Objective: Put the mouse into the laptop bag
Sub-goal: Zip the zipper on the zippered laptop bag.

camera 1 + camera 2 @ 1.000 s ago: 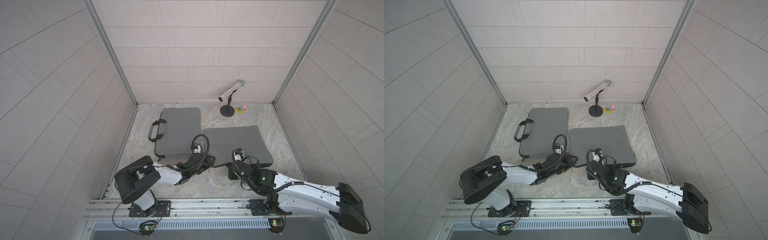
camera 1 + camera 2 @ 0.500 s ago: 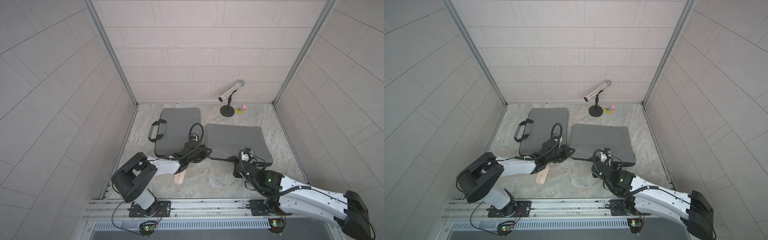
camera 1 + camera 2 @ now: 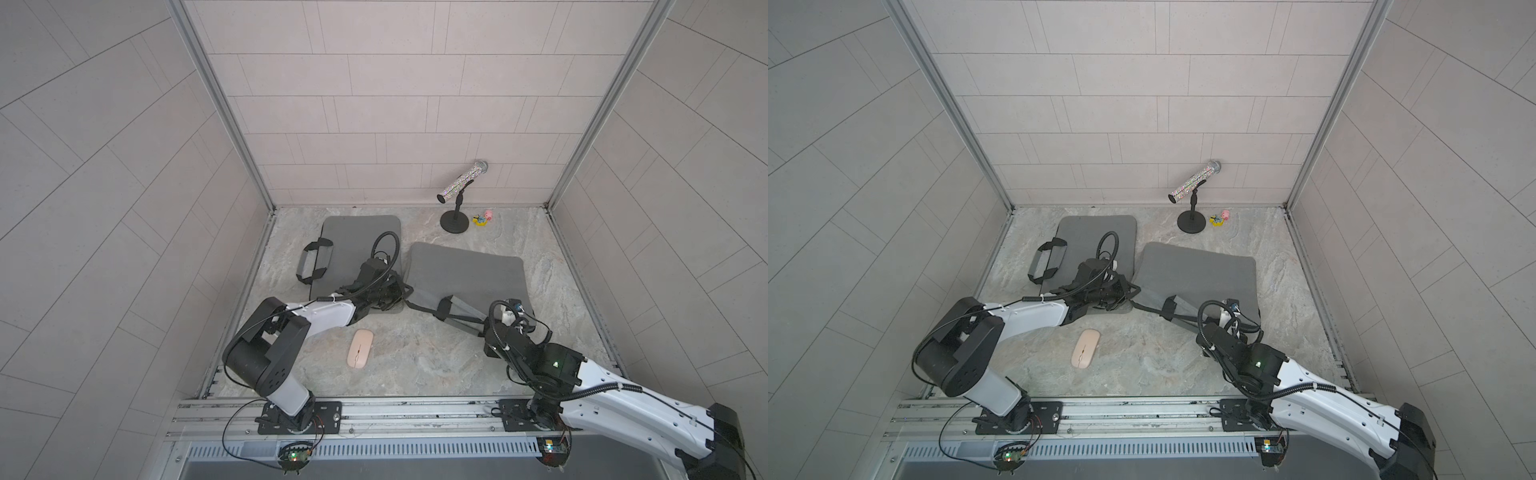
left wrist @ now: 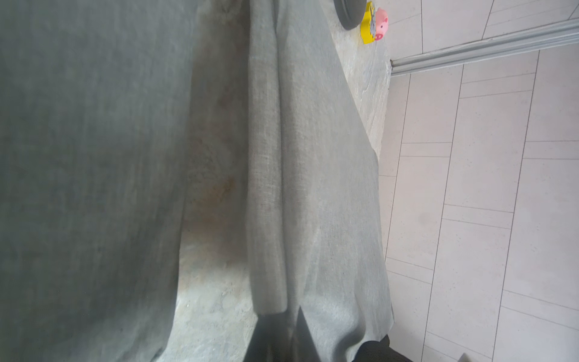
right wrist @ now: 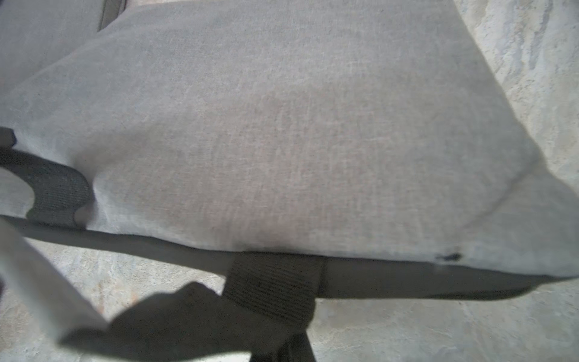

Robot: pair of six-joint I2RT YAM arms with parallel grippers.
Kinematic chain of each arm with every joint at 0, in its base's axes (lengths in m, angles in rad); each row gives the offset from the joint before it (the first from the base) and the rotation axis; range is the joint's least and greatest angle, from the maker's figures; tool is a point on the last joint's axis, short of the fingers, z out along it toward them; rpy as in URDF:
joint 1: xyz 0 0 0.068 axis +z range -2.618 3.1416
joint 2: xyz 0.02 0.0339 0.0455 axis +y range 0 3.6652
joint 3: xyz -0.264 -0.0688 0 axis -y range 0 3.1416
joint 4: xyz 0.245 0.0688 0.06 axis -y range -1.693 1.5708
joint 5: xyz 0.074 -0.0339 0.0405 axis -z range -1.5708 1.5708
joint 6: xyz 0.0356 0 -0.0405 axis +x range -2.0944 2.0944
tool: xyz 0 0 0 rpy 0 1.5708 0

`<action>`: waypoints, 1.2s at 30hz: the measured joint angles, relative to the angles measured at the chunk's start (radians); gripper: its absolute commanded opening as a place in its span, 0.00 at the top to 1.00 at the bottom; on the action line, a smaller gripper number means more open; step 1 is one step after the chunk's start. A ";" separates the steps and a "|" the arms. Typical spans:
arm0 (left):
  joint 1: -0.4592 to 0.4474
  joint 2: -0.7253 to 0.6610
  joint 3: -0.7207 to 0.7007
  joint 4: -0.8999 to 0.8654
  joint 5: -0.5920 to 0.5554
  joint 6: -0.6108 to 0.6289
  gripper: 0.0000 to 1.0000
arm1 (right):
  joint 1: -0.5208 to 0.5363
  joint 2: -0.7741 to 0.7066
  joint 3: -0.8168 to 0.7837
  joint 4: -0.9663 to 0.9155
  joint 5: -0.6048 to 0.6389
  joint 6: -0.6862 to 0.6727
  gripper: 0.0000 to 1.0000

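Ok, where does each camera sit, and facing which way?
Top views: high above the front rail, looking down at the table; left arm, right arm show.
Left wrist: faces along the laptop bag toward the pig toy; left gripper at frame edge.
Right wrist: low, facing the bag's edge; right gripper shows.
Shared: pig toy, top views and left wrist.

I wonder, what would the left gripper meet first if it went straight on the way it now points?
The grey laptop bag with the raised near edge: the left gripper points into its corner, and its jaws seem shut on the fabric there.
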 measured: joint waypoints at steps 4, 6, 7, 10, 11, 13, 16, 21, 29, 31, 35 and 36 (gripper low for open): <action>0.012 0.056 0.090 -0.082 0.017 0.043 1.00 | 0.000 -0.040 0.000 -0.041 0.006 0.001 1.00; 0.017 0.094 0.135 -0.108 0.025 0.061 1.00 | 0.000 -0.065 0.000 -0.064 0.007 0.002 1.00; 0.019 0.116 0.159 -0.122 0.026 0.071 1.00 | 0.000 -0.076 0.000 -0.077 0.007 0.002 1.00; 0.022 0.169 0.219 -0.154 0.027 0.094 1.00 | 0.000 -0.094 0.000 -0.114 0.007 0.005 1.00; 0.023 0.188 0.243 -0.171 0.026 0.102 1.00 | 0.000 -0.098 0.000 -0.125 0.007 0.005 1.00; 0.025 0.219 0.287 -0.198 0.024 0.117 1.00 | 0.000 -0.105 0.000 -0.143 0.007 0.006 1.00; 0.029 0.249 0.341 -0.239 0.019 0.138 0.64 | 0.000 -0.123 -0.002 -0.160 0.005 0.007 1.00; 0.046 0.215 0.319 -0.207 -0.085 0.140 0.08 | -0.003 -0.148 -0.019 -0.162 -0.026 -0.002 1.00; -0.148 -0.177 -0.080 -0.039 -0.212 0.029 0.01 | -0.005 -0.006 -0.023 -0.069 -0.113 -0.032 1.00; -0.264 -0.293 -0.184 0.001 -0.270 -0.008 0.00 | -0.003 0.032 -0.010 -0.036 -0.134 -0.036 1.00; -0.449 -0.409 -0.294 0.073 -0.387 -0.067 0.00 | 0.017 0.070 0.006 0.020 -0.163 -0.039 1.00; -0.470 -0.409 -0.302 0.093 -0.401 -0.077 0.00 | 0.029 0.076 0.009 0.033 -0.169 -0.039 1.00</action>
